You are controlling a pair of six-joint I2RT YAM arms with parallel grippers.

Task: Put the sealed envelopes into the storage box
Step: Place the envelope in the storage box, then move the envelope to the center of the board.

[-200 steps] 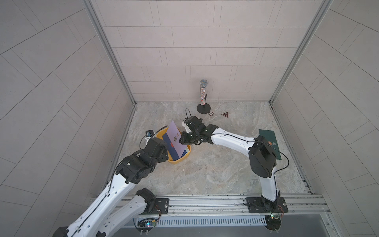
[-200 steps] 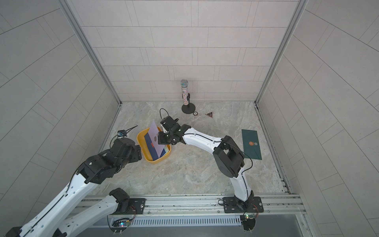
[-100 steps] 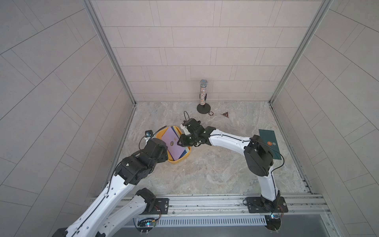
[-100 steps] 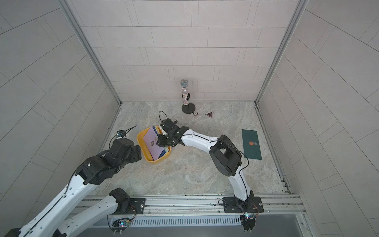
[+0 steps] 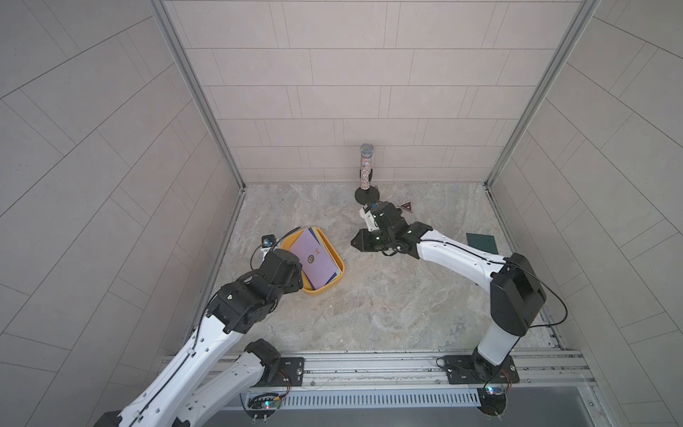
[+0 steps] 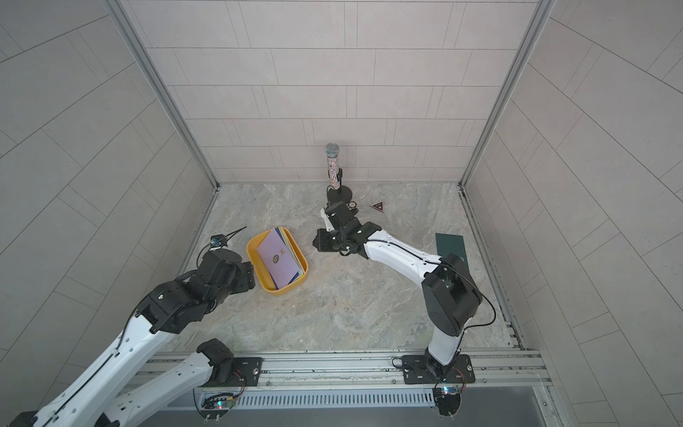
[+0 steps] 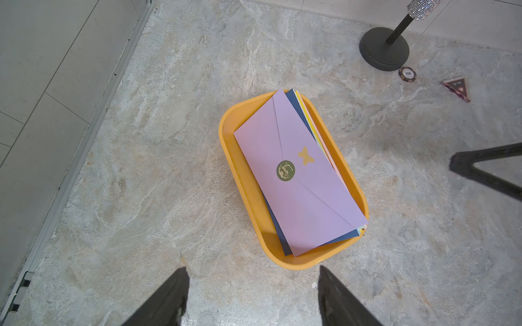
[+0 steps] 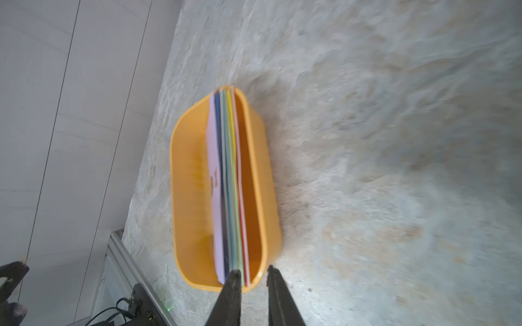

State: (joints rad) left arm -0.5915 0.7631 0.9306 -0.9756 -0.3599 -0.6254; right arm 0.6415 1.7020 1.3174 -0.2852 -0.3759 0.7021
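The yellow storage box [image 5: 334,283] stands left of centre and holds a stack of sealed envelopes. A lilac envelope [image 7: 299,180] leans against the left side of the stack, with blue, green, yellow and pink edges [image 8: 233,183] showing behind it. One dark green envelope [image 5: 481,243] lies on the floor by the right wall. My left gripper [image 7: 252,267] hovers open just short of the box's near end, holding nothing. My right gripper [image 8: 252,275] is off the box's right side [image 5: 355,242]. Its fingers stand a narrow gap apart with nothing between them.
A glittery microphone on a round black stand [image 5: 366,173] stands at the back wall. A poker chip [image 7: 407,74] and a small dark triangular piece [image 5: 405,206] lie beside it. The left wall's metal rail [image 7: 84,146] runs close to the box.
The right gripper let go of the lilac envelope, which came to rest leaning against the stack. The right arm drew back to the right. The left arm barely moved.
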